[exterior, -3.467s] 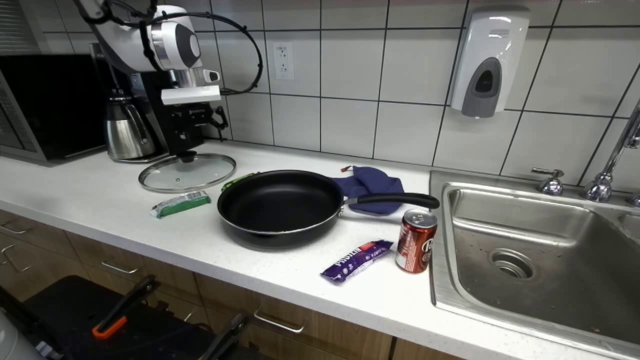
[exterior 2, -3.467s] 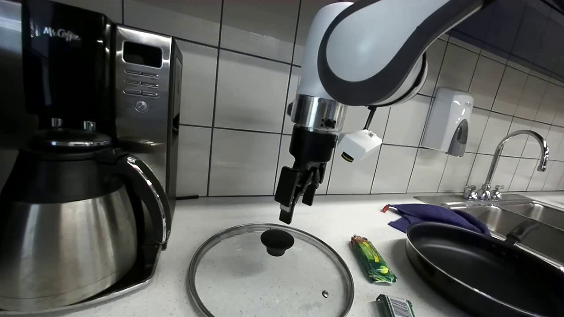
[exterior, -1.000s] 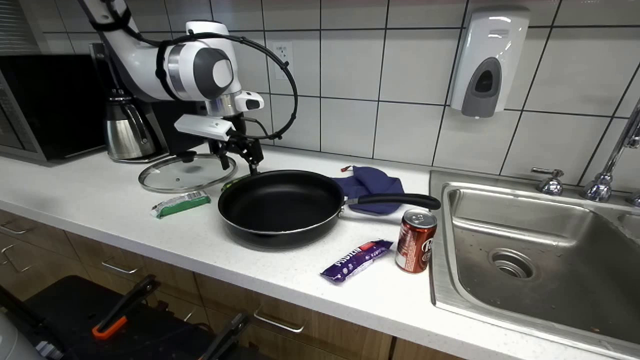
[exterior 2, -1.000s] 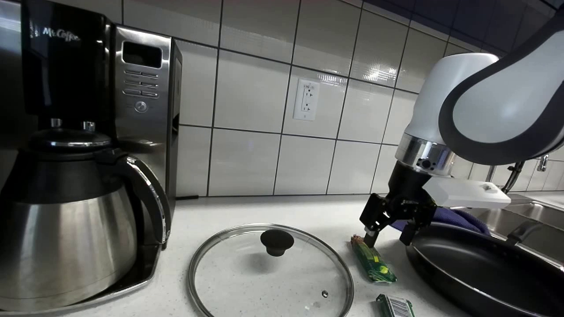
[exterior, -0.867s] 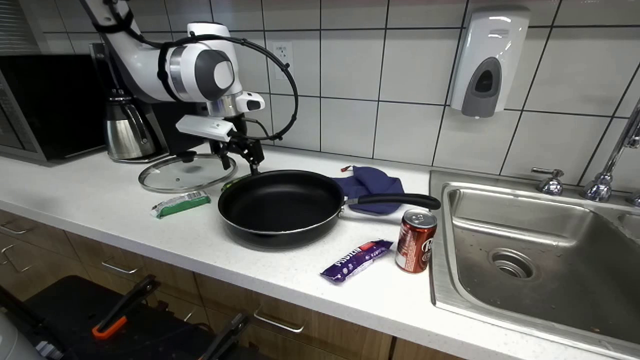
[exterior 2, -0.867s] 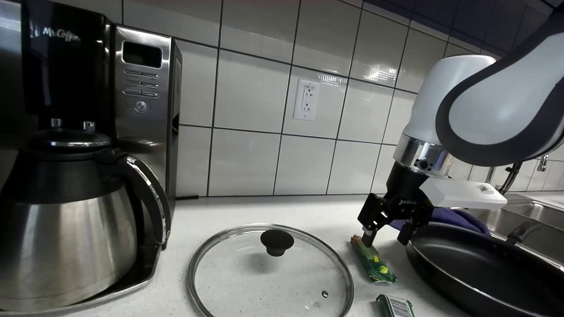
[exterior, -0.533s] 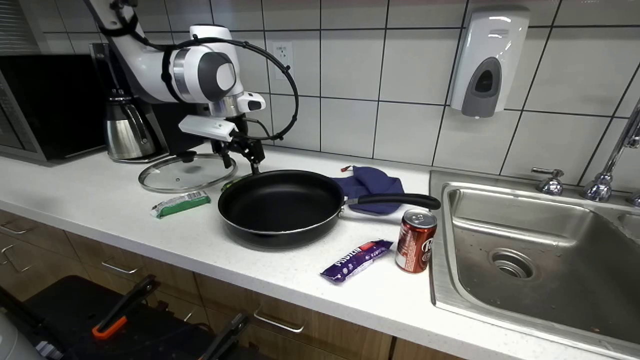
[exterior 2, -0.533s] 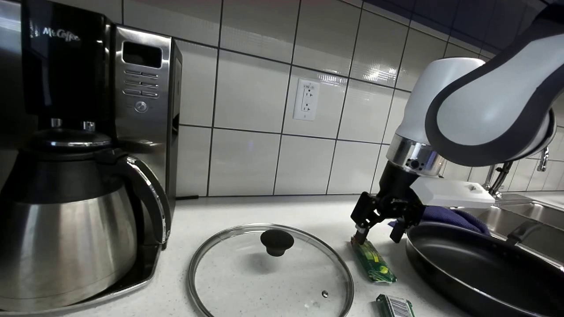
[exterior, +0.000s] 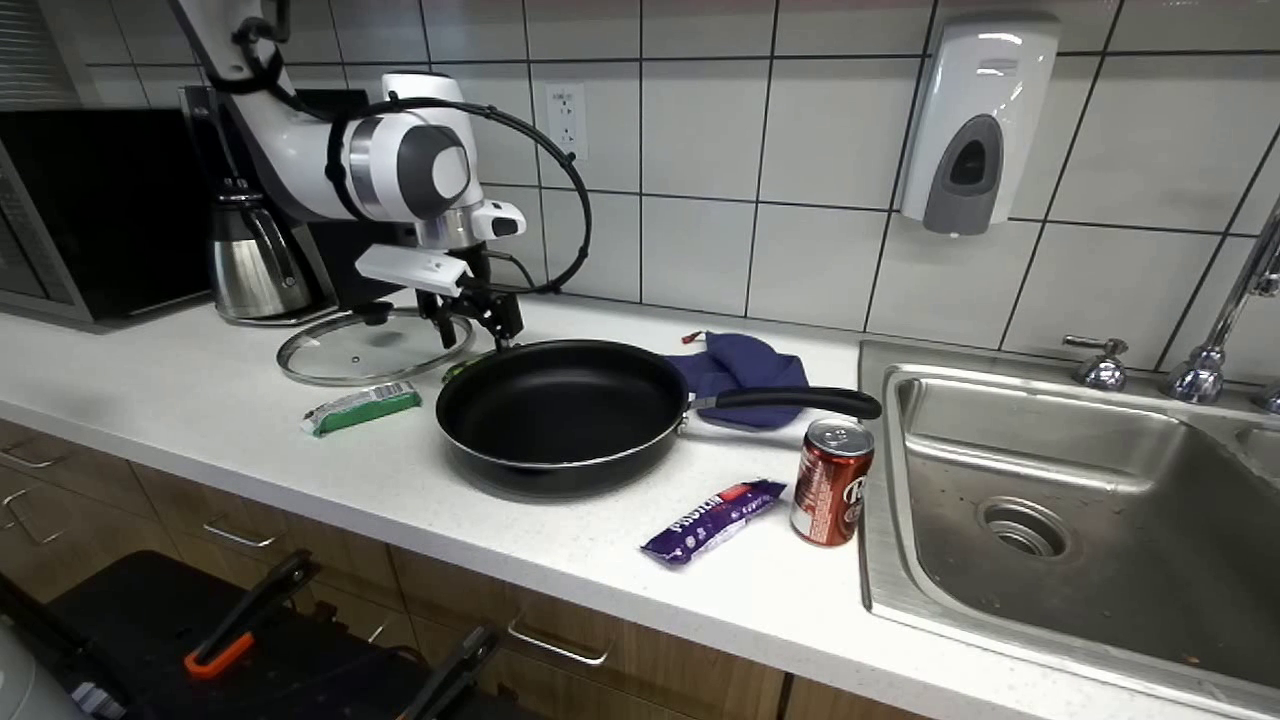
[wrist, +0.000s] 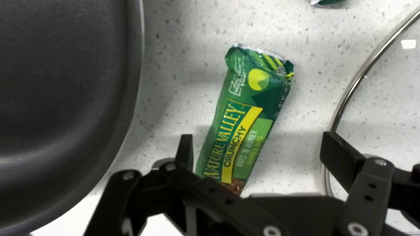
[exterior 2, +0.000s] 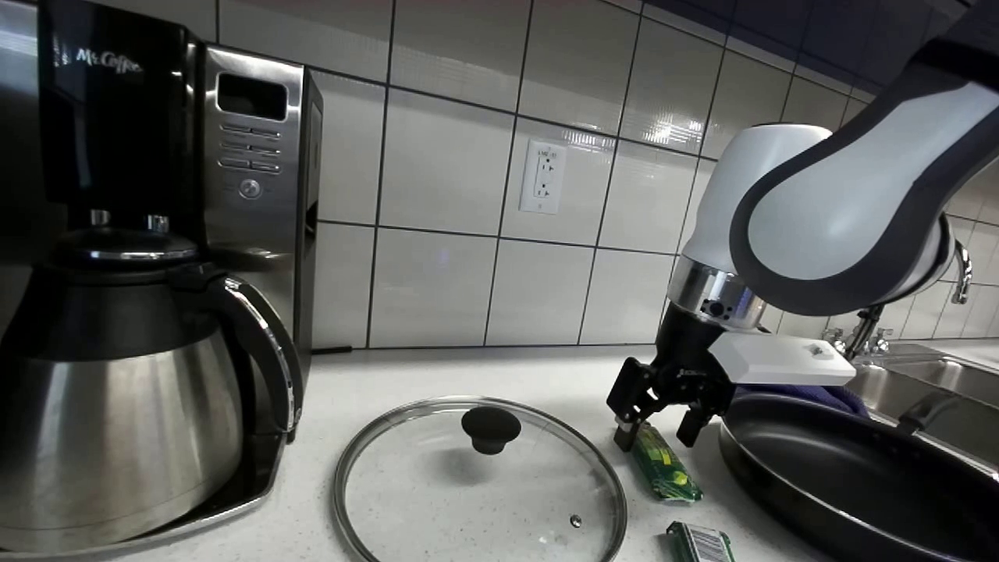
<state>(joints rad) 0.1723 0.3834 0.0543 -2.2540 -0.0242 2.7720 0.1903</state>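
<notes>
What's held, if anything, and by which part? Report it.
Nothing is held: the jaws stand open by the Nature Valley bar, which lies on the counter.

Your pincer (wrist: 257, 142) is black. The granola bar (wrist: 244, 118) is green, with a yellow band and yellow-green stripes; your bench (wrist: 187, 42) is white, flecked with grey. You also see a black pan (exterior: 565, 400), an indigo cloth (exterior: 748, 365), a purple protein bar (exterior: 712, 522) with white lettering and a silver-topped red can (exterior: 832, 488).

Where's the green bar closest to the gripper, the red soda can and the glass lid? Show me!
Green bar (wrist: 243, 123), wrist view: middle of its printed wrapper.
Red soda can (exterior: 830, 488), in an exterior view: its red side.
Glass lid (exterior 2: 485, 492), in an exterior view: middle of the clear glass.
</notes>
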